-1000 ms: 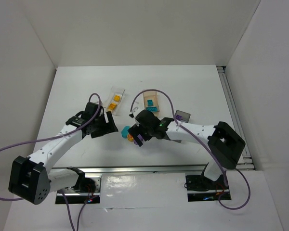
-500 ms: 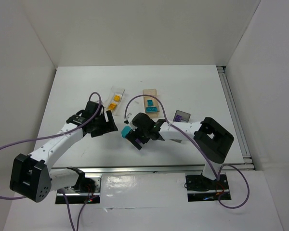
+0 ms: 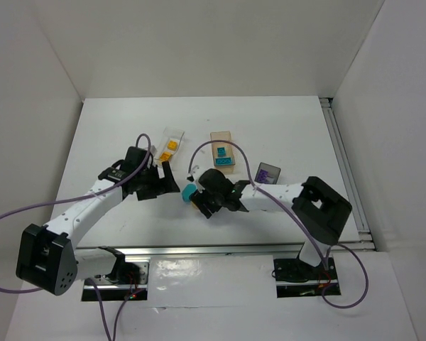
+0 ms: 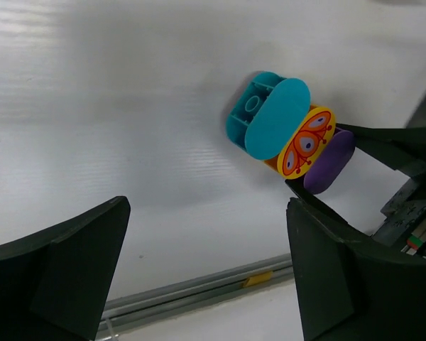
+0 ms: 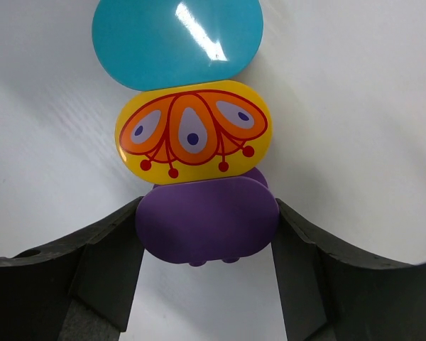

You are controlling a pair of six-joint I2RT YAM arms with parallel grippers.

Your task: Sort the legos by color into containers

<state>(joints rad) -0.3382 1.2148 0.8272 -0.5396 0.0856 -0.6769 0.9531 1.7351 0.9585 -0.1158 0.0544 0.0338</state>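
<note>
Right wrist: my right gripper (image 5: 208, 213) pinches the purple piece (image 5: 207, 231) of a three-colour stack (image 5: 192, 135) resting on the table (image 3: 113, 128).
My left gripper (image 4: 206, 213): wide open, empty, nearby.
Done: bricks (image 3: 169, 150) sit in clear tray (image 3: 177, 132), tan box (image 3: 221, 135), grey box (image 3: 272, 167).
To do: I judge, splitting and sorting this stack.

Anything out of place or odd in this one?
Yes. On the table, a teal piece, a yellow piece and a purple piece sit stacked together as one multicoloured lump, so they cannot be sorted by colour as is. The right gripper grips the purple piece.
</note>
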